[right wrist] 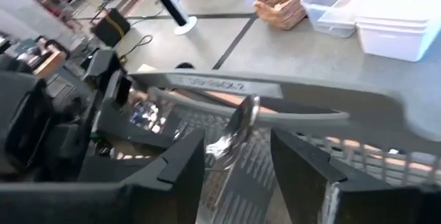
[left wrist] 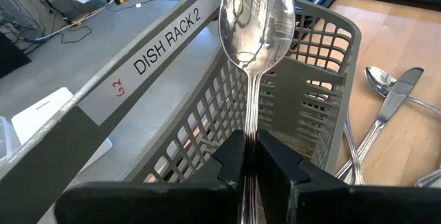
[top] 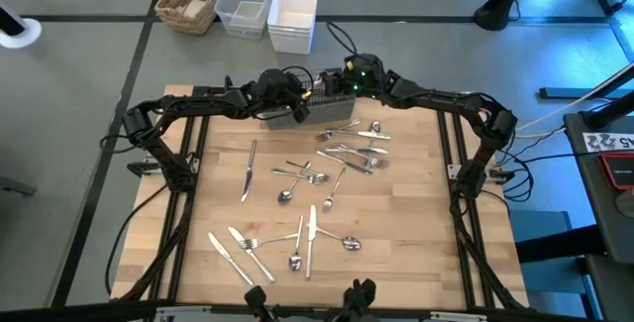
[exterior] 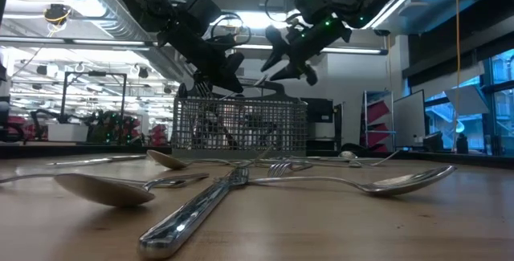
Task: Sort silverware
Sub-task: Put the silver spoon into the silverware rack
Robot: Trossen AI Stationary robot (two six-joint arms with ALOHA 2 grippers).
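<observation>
Handling notes, silverware sort:
Item in hand: shiny silver metal spoon (left wrist: 253,24), bowl away from the wrist, handle pinched between the left gripper (left wrist: 251,158) fingers; poised over the grey mesh plastic caddy (left wrist: 303,79) w/ handle bar marked "DISH RACK 2".
Right gripper (right wrist: 238,158): jaws part open, nothing held, hovering at the caddy's other side; one utensil handle visible beyond its fingers, inside the caddy.
Remaining stock: forks, spoons, table knives (top: 327,178) scattered flat on the light wooden table (top: 416,253), near to well apart from the caddy.
Handling (judged): light, stiff, thin, slick; likely to pivot in a pinch.
Grip pt: mid-handle, across the narrow width; flat pcs need a low approach.
</observation>
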